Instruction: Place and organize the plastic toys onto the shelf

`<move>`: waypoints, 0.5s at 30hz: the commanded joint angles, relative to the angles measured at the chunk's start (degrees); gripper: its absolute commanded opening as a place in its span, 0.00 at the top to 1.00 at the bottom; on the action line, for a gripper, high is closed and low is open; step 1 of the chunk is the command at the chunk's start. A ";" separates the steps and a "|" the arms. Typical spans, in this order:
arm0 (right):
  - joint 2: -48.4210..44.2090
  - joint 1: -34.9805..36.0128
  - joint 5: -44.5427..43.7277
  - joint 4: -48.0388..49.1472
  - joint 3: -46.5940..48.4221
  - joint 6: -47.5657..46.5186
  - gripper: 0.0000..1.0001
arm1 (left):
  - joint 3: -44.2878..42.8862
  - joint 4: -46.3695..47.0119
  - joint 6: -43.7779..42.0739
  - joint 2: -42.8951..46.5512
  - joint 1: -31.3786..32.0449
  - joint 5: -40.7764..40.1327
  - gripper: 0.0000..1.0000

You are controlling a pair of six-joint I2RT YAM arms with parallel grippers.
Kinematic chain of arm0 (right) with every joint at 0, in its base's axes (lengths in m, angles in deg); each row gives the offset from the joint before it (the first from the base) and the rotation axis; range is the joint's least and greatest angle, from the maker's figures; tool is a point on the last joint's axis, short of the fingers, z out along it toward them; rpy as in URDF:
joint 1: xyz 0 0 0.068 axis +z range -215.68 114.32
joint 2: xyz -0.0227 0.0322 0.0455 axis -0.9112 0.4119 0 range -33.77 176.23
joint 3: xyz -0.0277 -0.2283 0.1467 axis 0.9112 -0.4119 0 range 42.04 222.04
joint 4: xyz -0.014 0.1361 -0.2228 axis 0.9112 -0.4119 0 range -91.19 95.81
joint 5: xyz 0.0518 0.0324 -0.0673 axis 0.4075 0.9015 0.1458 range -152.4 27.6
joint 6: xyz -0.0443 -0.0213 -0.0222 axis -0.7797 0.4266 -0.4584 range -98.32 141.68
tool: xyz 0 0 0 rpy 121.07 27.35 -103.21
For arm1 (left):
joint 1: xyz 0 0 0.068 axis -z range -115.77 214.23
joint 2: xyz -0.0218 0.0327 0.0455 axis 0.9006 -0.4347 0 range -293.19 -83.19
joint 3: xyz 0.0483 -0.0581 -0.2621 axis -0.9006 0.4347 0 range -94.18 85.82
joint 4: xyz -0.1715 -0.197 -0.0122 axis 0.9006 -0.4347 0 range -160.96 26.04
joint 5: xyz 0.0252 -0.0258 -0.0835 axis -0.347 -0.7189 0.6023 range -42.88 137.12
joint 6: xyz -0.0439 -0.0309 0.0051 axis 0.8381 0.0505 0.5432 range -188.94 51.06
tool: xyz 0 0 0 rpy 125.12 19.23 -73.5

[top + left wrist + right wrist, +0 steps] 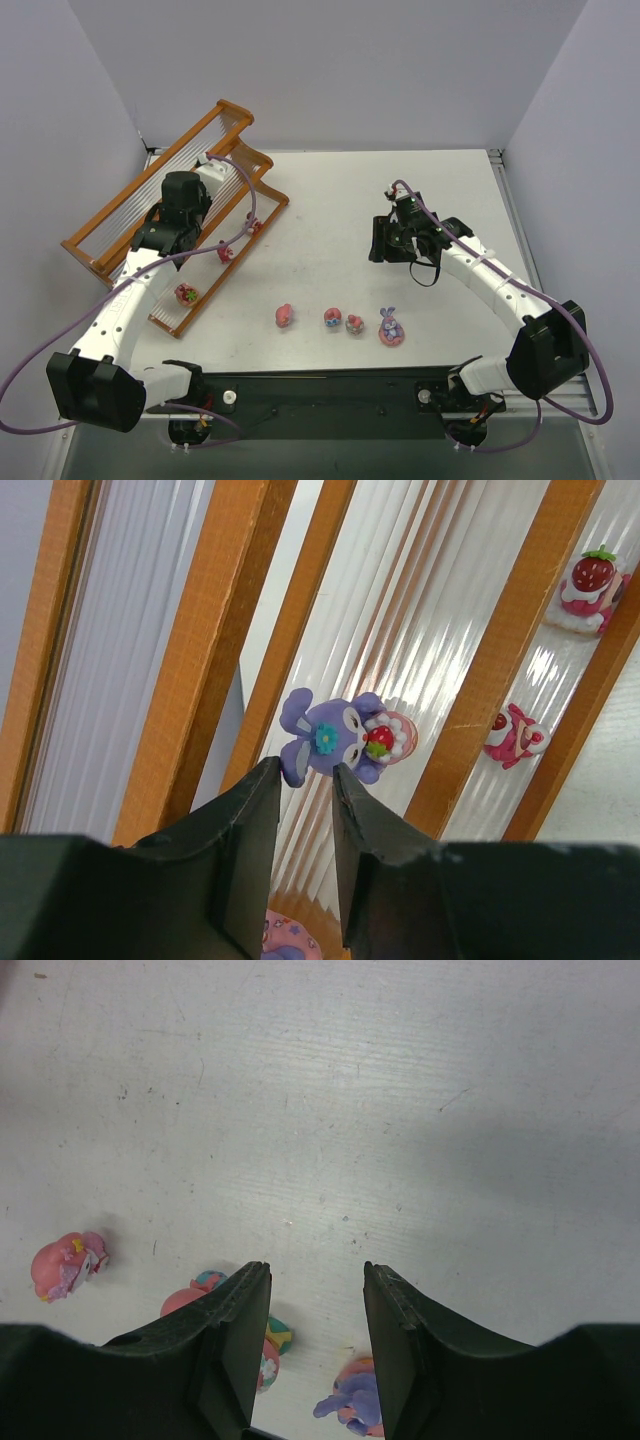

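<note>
The shelf (pixel 110 215) stands at the far left, an orange-brown frame with stepped tiers of pale rods (pixel 420 610). My left gripper (pixel 180 228) hovers over it, jaws slightly apart and empty (pixel 303 775). A purple bunny toy (pixel 340 738) lies on the rods just beyond the fingertips. Three more toys sit on the lowest tier (pixel 225 253) (pixel 253 226) (pixel 186 294). Several toys lie in a row on the table: a pink one (pixel 285 316), two small ones (pixel 333 319) (pixel 354 323), and a pink and purple one (pixel 391 328). My right gripper (pixel 383 242) is open and empty above the table (pixel 317 1280).
In the left wrist view, a strawberry toy (pixel 590 585) and a pink toy (pixel 512 735) rest on the lower tier. In the right wrist view, toys (pixel 68 1263) (pixel 350 1405) lie near and below the fingers. Grey walls close in the white table (pixel 400 190) on three sides.
</note>
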 commanded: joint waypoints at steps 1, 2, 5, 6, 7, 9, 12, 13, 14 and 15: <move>0.78 -0.33 -0.18 -1.32 0.88 0.04 0.57 | -1.10 2.57 0.48 0.17 -0.60 -0.13 0.59; 0.69 -0.33 -0.10 -1.32 0.88 0.12 0.57 | -1.36 2.04 0.74 0.17 -0.60 -0.22 0.58; 0.60 -0.33 -0.01 -1.40 0.97 0.21 0.57 | -3.03 0.64 1.36 0.43 -0.60 0.04 0.50; 0.60 -0.33 -0.01 -1.32 0.97 0.13 0.57 | -3.30 0.37 1.45 0.61 -0.60 0.22 0.49; 0.60 -0.33 -0.01 -1.32 0.97 0.21 0.57 | -3.56 0.11 1.54 0.70 -0.60 0.30 0.48; 0.60 -0.33 -0.01 -1.32 1.06 0.21 0.57 | -4.44 -0.77 2.15 1.31 -0.60 0.92 0.43; 0.69 -0.33 -0.01 -1.32 1.23 0.21 0.57 | -5.49 -2.53 3.64 2.63 -0.52 1.88 0.38; 0.69 -0.33 -0.01 -1.32 1.32 0.21 0.57 | -5.76 -3.05 4.00 2.89 -0.52 2.23 0.32; 0.60 -0.33 -0.01 -1.32 1.41 0.39 0.57 | -6.02 -4.02 4.96 3.77 -0.52 2.59 0.30; 0.52 -0.33 0.17 -1.40 1.41 0.56 0.57 | -6.72 -4.55 5.49 4.21 -0.52 3.63 0.28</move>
